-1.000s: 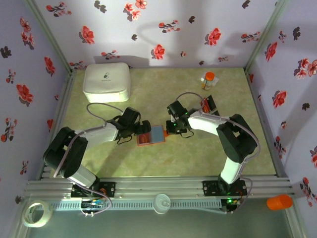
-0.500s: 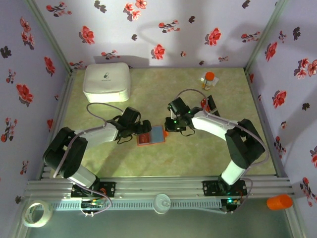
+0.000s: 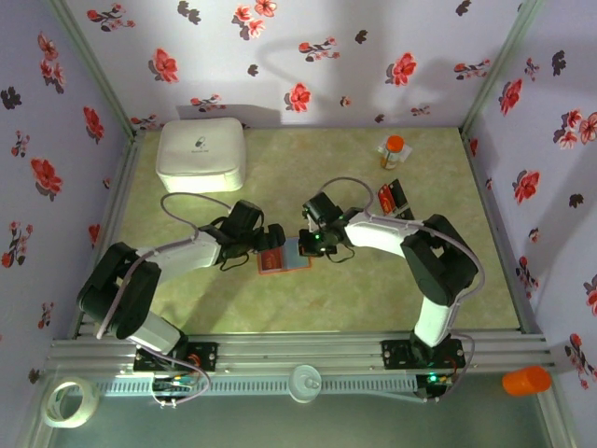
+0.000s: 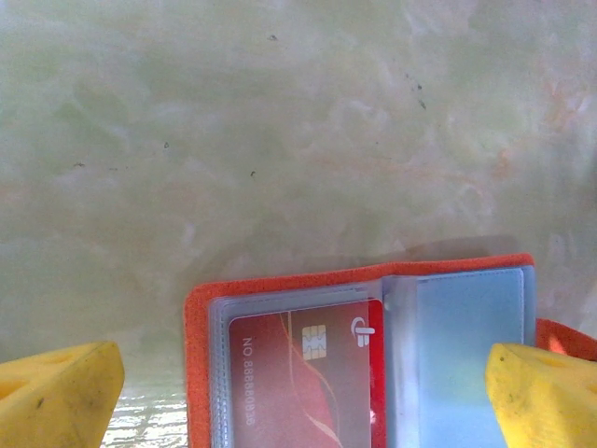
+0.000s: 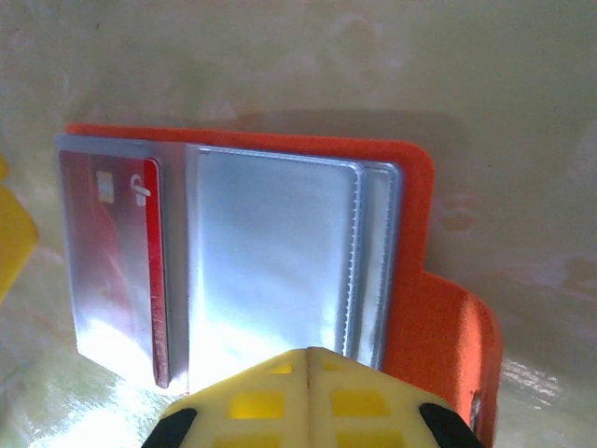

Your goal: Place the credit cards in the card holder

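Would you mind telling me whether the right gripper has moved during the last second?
Yes. The right gripper has shifted left, from just right of the card holder to over its right edge, farther from the orange-capped bottle.

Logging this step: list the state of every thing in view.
card holder: open, lying flat
red card: inside a clear pocket
left fingers: open, flanking the holder
right fingers: shut, at the holder's edge
loose cards: outside the holder
white box: closed
bottle: upright, capped
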Tool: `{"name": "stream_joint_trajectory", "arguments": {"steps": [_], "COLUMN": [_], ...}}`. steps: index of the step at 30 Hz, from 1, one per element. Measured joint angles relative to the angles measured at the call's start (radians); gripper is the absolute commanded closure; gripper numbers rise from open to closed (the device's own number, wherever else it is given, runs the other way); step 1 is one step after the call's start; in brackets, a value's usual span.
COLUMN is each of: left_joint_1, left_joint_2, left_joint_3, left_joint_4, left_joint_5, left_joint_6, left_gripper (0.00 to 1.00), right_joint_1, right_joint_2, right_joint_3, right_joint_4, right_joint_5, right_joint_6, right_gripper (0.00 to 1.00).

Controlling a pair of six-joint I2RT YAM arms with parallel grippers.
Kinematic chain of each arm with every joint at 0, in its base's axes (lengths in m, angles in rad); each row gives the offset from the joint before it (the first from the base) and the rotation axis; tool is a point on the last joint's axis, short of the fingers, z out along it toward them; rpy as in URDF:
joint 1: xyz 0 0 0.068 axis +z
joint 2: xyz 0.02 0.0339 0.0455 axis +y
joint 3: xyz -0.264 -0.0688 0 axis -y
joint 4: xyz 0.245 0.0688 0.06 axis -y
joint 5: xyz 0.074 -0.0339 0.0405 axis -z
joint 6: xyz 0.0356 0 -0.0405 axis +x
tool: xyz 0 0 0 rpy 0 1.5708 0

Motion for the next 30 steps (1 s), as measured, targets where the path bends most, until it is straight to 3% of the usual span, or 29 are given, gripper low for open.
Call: {"name": "stream_joint_trajectory", "arguments": {"steps": [30], "left_joint_1": [-0.006], "left_joint_2": [0.068], "left_joint_3": [0.037], "left_joint_4": [0.033], "left_joint_5": [0.034], "left_joint_6": [0.0], "left_gripper": [0.0], "right_joint_1": [0.0], "right_joint_2": [0.025], "right_joint_3": [-0.031], "right_joint_4": [0.074], "right_joint_5": [-0.002], "right_joint_6": [0.016], "right_gripper": [0.97]}}
